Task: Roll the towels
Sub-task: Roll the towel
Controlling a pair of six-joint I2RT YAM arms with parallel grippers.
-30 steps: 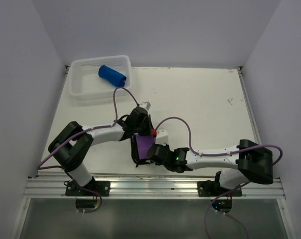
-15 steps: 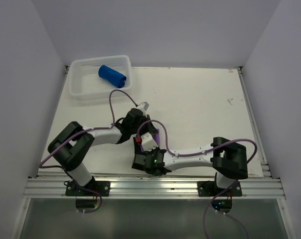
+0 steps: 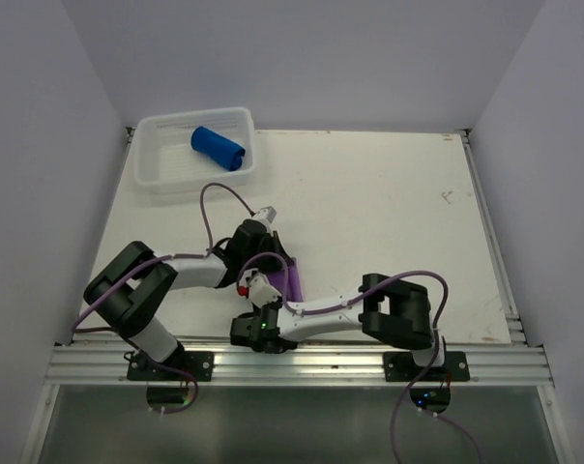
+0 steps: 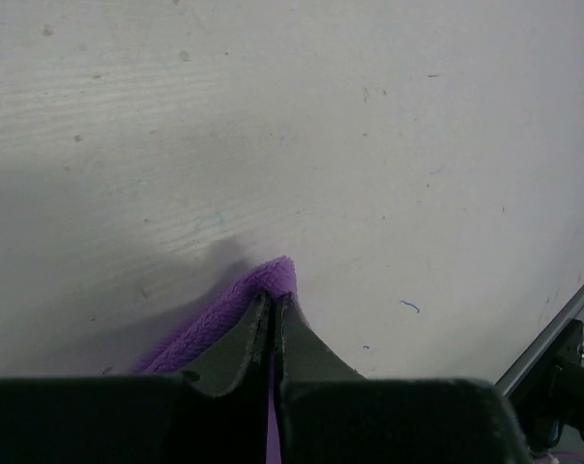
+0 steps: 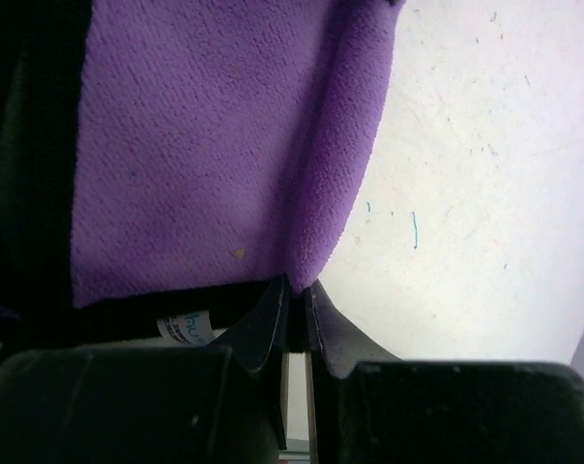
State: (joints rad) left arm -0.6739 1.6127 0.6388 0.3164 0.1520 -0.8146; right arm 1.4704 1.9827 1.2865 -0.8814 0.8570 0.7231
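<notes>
1. Nearest: metal rail [image 3: 302, 363] runs along the near table edge, w/ both arm bases bolted to it.
2. Just past the rail, left of centre, the right gripper [image 5: 296, 290] sits low. Its fingers are pressed together, clamped on the folded edge of the purple towel [image 5: 205, 145].
3. Right wrist view: cloth fills the upper left and is doubled over along its right side. Dark border runs along the bottom, w/ a small white label [image 5: 184, 329] right by the fingertips.
4. The purple towel lies on the table [image 3: 389, 203], near-left of centre. In the top view it's mostly hidden under the two wrists; only a strip shows btwn them.
5. Just beyond, the left gripper [image 4: 273, 304] comes in from the left. Its jaws are closed tight, pinching a corner of the same towel. The purple tip pokes out past the fingertips, resting on the tabletop.
6. Both grippers are on the one towel, close together, at diff. spots.
7. Far left corner: white basket [image 3: 161, 166] w/ the blue towel [image 3: 218, 147] inside. It's already rolled, lies toward the basket's right side, and is well apart from both grippers.
</notes>
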